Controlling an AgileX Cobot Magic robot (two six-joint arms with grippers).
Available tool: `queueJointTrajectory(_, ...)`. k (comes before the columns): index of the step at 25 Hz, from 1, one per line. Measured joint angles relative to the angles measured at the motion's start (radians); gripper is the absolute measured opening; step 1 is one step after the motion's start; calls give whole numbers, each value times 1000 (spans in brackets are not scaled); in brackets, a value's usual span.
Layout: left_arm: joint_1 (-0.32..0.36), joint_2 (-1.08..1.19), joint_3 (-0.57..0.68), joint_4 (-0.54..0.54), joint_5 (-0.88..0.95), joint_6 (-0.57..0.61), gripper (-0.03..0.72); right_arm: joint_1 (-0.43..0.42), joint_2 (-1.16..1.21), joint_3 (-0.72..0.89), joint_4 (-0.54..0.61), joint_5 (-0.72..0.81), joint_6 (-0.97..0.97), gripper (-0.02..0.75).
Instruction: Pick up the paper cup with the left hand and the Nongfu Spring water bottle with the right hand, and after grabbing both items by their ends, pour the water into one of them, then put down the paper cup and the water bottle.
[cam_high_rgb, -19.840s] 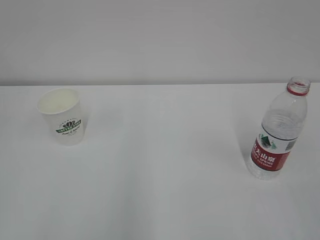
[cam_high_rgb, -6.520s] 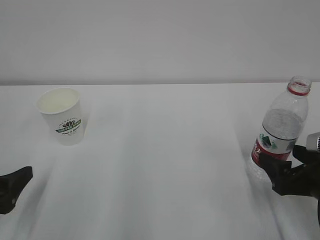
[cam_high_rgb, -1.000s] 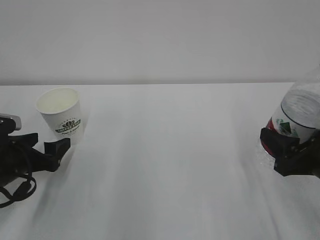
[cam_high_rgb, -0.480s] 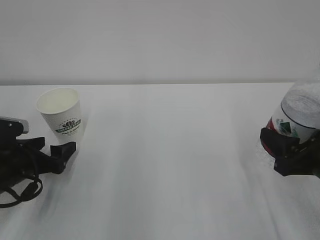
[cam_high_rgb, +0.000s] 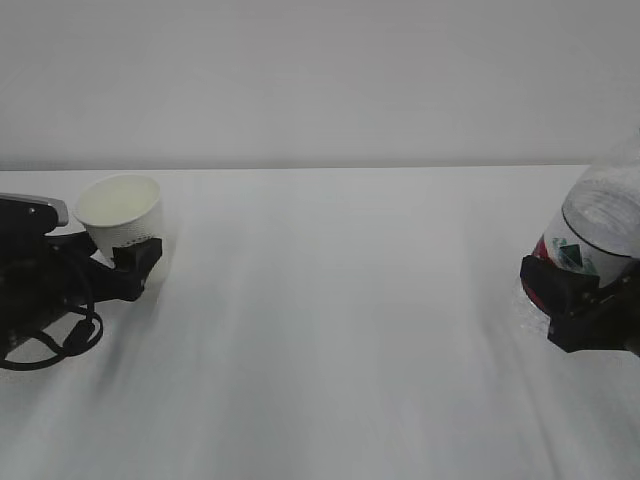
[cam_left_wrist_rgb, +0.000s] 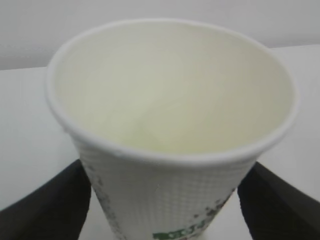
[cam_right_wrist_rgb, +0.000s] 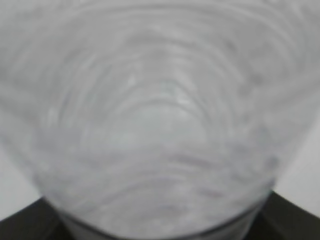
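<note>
Now the left hand (cam_high_rgb: 125, 268) has its jaws wide on each side of the cup (cam_high_rgb: 120, 212), low down, ready to squeeze. Over on the right of the counter (cam_high_rgb: 340, 330), the right hand (cam_high_rgb: 575, 310) holds the bottle (cam_high_rgb: 595, 230) near its bottom, so the top can tip to pour.

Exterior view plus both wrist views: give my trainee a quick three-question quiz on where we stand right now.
1. True or false: the paper cup stands between the left hand's open fingers.
2. What does the right hand grip? A) Nongfu Spring water bottle B) a lid C) nothing
3. Fill in: the cup's inside looks ___.

Key: 1 true; 2 A; 3 empty
</note>
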Motion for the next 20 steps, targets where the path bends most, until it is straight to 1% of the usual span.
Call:
queueJointTrajectory(7, 0, 67, -37, 0, 12, -1, 686, 0, 0, 0, 0, 0, 0, 485)
queueJointTrajectory(14, 0, 79, -90, 0, 8, -1, 686, 0, 0, 0, 0, 0, 0, 485)
queueJointTrajectory(20, 0, 86, -109, -5, 8, -2, 686, 0, 0, 0, 0, 0, 0, 485)
